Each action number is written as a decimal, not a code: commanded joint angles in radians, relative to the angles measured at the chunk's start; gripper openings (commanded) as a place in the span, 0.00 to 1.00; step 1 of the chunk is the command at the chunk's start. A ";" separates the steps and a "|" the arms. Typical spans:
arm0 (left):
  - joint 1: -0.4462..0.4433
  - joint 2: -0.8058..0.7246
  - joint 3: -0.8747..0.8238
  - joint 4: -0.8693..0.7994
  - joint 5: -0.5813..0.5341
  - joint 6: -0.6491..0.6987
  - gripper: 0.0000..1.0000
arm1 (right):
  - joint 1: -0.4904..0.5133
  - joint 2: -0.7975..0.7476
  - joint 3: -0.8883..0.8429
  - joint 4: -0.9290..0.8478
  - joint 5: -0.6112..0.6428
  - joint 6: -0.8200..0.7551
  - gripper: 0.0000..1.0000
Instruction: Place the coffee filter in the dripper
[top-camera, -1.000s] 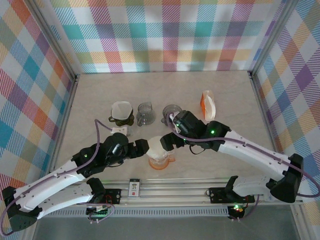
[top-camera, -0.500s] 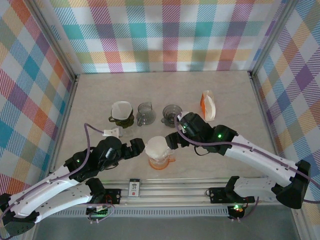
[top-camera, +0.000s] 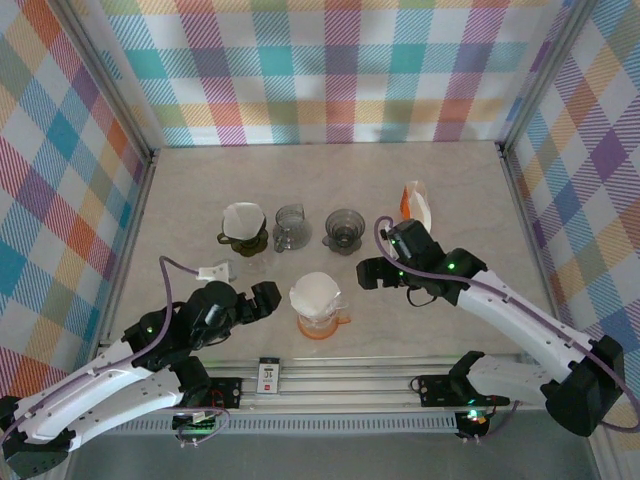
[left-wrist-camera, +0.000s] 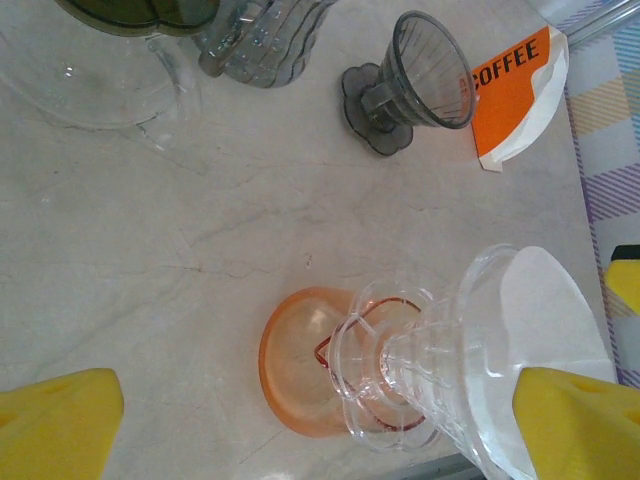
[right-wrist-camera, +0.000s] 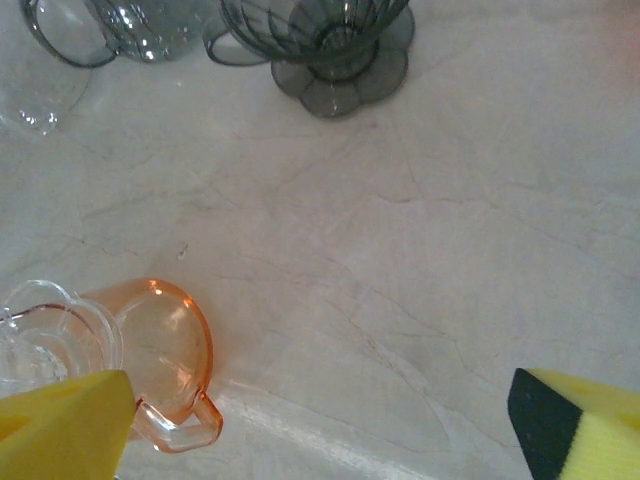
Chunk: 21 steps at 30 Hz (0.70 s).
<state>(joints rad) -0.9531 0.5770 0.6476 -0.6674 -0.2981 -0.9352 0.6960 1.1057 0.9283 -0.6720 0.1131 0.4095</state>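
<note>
A: Gripper check, left side first?
B: Left gripper (top-camera: 266, 299): spread wide, nothing between the yellow pads (left-wrist-camera: 60, 425). Just left of the coffee filter (top-camera: 314, 292), apart from it.
A: And across?
B: Right gripper (top-camera: 366, 273): likewise gaping, empty, off to the right of the filter, over bare desk (top-camera: 450, 180).
A: Filter itself?
B: Seated as a white cone inside the clear dripper (left-wrist-camera: 425, 365), atop the orange cup (left-wrist-camera: 295, 365), near the front edge. Looks settled, though hard to tell how snugly.
A: Step in hand, then?
B: Letting go, by the look of it; placement judged done or all but done. Next calls for backing both off without brushing the rim. Light paper, easy to tip out.
A: Arm pose?
B: On the left: stretched low from the near-left corner, wrist angled toward the cup. On the right: bent at the elbow, reaching in from the near-right, wrist to the right of the cup and the grey dripper (top-camera: 345, 226).
</note>
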 joint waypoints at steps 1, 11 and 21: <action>0.005 -0.008 -0.019 -0.021 -0.018 -0.020 1.00 | -0.044 0.033 -0.009 0.068 -0.149 -0.028 0.93; 0.005 -0.009 -0.062 -0.010 -0.007 -0.050 1.00 | -0.070 0.379 0.281 0.178 -0.296 -0.164 0.84; 0.005 -0.038 -0.075 -0.056 -0.010 -0.039 1.00 | -0.076 0.852 0.766 0.118 -0.349 -0.280 0.76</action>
<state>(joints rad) -0.9531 0.5571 0.5850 -0.6868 -0.2981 -0.9768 0.6273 1.8824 1.6043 -0.5213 -0.2005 0.1902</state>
